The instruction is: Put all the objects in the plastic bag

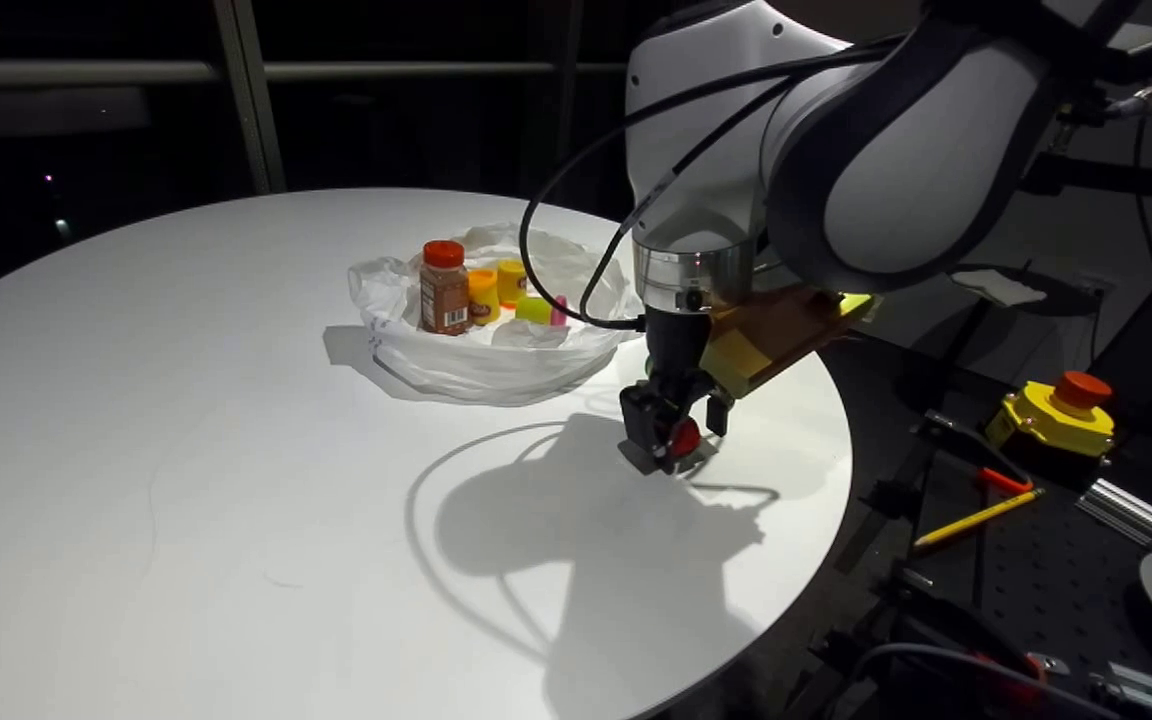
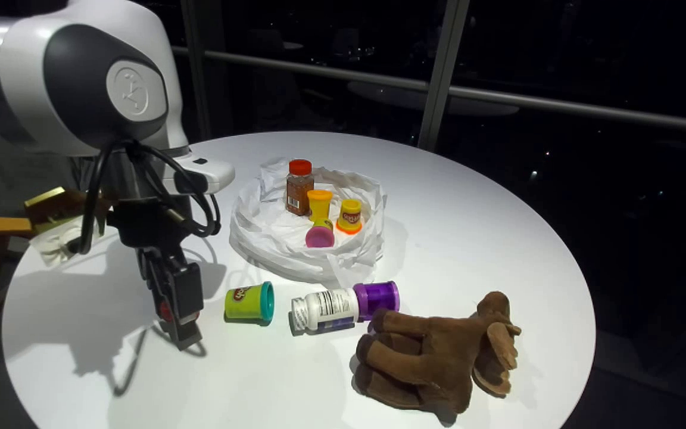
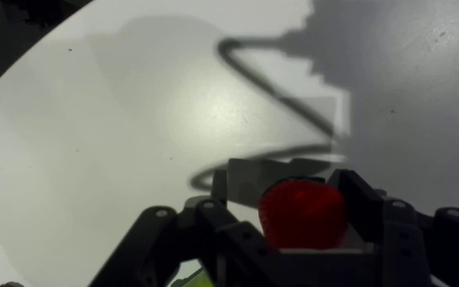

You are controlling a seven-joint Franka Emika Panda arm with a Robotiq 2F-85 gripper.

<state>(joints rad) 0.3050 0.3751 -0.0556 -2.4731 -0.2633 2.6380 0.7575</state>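
My gripper point(image 3: 281, 187) is low over the table with its fingers apart around a red round object point(image 3: 303, 215). The red object touches or nearly touches the right finger, and a gap shows on the left. It is mostly hidden by the fingers in both exterior views point(image 1: 684, 437) point(image 2: 166, 311). The white plastic bag point(image 1: 496, 368) lies spread open, holding a red-capped spice bottle point(image 1: 444, 290) and three small Play-Doh tubs point(image 2: 319, 205). Outside it lie a yellow-green tub with teal lid point(image 2: 248, 302), a white bottle point(image 2: 334, 307), a purple tub point(image 2: 379, 300) and a brown plush moose point(image 2: 438, 357).
The round white table point(image 1: 186, 450) has its edge close to my gripper. The yellow-green tub also shows at the bottom of the wrist view point(image 3: 201, 280). A gold-coloured piece point(image 1: 776, 335) is beside the wrist. A cable point(image 1: 576, 170) loops out from the arm.
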